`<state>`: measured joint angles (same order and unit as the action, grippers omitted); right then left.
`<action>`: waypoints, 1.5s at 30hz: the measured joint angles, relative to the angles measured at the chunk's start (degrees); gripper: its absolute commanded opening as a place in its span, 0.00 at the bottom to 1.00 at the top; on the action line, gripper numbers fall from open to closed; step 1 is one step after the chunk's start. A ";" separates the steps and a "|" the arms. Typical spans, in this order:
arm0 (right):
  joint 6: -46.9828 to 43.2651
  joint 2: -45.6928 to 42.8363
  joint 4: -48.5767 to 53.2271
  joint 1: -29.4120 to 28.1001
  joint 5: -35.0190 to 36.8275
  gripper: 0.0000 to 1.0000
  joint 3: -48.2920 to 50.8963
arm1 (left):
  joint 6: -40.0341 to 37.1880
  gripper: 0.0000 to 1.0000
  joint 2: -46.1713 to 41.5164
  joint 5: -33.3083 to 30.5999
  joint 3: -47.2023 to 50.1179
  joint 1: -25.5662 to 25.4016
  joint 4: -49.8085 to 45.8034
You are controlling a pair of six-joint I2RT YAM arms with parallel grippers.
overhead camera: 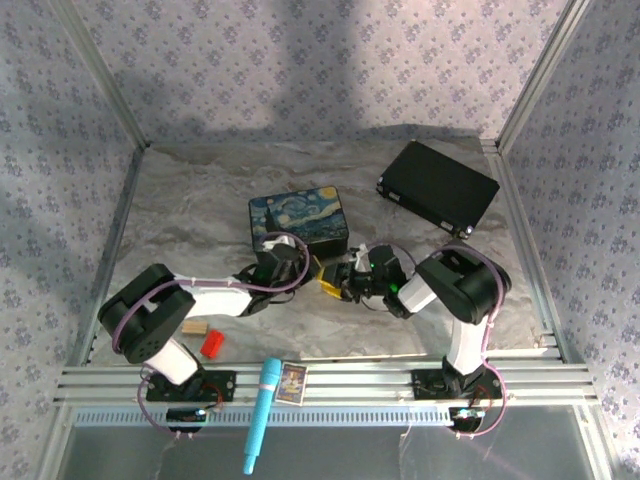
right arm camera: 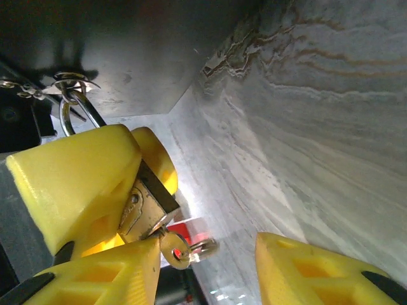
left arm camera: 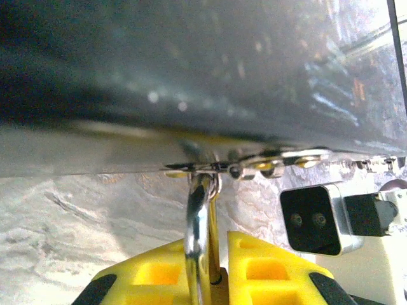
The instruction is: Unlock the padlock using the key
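Observation:
The brass padlock (right arm camera: 143,206) hangs by its silvery shackle (left arm camera: 198,216) from the hasp (left arm camera: 254,166) on the front of the Starry Night box (overhead camera: 300,218). My left gripper (left arm camera: 213,246) is shut on the padlock's body, with yellow fingers (right arm camera: 76,178) on both sides of it. The key (right arm camera: 170,244) sticks out of the padlock's bottom, a small ring through its bow. My right gripper (right arm camera: 210,267) is open. Its left finger (right arm camera: 95,276) lies right beside the key and the other finger (right arm camera: 318,270) stands well off. Seen from above, both grippers (overhead camera: 338,279) meet in front of the box.
A black case (overhead camera: 437,187) lies at the back right. Near the front left are a tan wooden block (overhead camera: 194,327) and a red block (overhead camera: 212,344). A teal tool (overhead camera: 262,410) and a small card (overhead camera: 292,380) rest on the front rail.

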<state>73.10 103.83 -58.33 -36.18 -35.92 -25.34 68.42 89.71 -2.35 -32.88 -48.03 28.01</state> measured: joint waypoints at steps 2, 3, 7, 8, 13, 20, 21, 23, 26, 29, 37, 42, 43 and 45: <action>-2.89 -2.82 4.39 -0.39 1.38 0.44 0.22 | 0.04 0.00 0.02 0.87 0.00 -0.22 0.02; -4.50 -4.39 6.97 -0.81 2.27 0.44 0.22 | 0.04 0.00 0.02 1.29 0.00 -0.33 0.02; -11.13 -10.14 17.86 -2.99 7.21 0.45 -0.44 | 0.04 0.00 0.04 2.64 0.00 -0.66 -0.70; -12.13 -10.91 19.52 -3.39 8.20 0.45 -0.55 | 0.09 0.00 0.04 2.84 0.00 -0.74 -1.03; -15.15 -13.42 23.93 -4.13 12.98 0.52 0.17 | 0.24 0.00 0.09 3.65 0.00 -1.18 -2.36; -20.13 -19.58 31.91 -4.33 18.80 0.71 0.39 | 0.42 0.00 0.09 4.26 0.00 -1.27 -2.80; -21.09 -20.87 33.88 -4.46 19.89 0.72 0.39 | 0.42 0.00 0.09 4.28 0.00 -1.27 -2.84; -22.84 -23.45 37.75 -4.66 22.47 0.95 0.35 | 0.39 0.00 0.09 4.26 -0.04 -1.27 -3.02; -26.32 -28.52 45.27 -5.81 28.63 0.99 0.04 | 0.37 0.00 0.09 4.26 -0.63 -1.29 -4.48; -29.83 -33.31 53.64 -8.48 37.05 0.99 -1.81 | 0.42 0.00 0.09 4.15 -1.66 -1.49 -7.26; -45.90 -36.89 61.61 -19.19 55.17 0.74 -4.52 | 2.01 0.00 0.09 4.13 -3.30 -1.60 -10.51; -53.64 -34.38 54.31 -23.50 58.27 0.60 -2.58 | 4.24 0.00 -0.04 4.48 -4.66 -1.60 -12.92; -55.06 -33.51 52.41 -24.00 58.38 0.59 -1.99 | 4.76 0.00 -0.15 4.50 -4.90 -1.60 -13.42; -57.70 -31.15 49.48 -25.09 58.55 0.57 -1.68 | 5.44 0.00 -0.57 4.57 -5.11 -1.60 -14.43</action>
<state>15.40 72.69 -8.84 -61.28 22.63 -27.03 73.87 89.14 2.22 -38.00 -49.63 13.58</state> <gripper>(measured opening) 0.590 0.142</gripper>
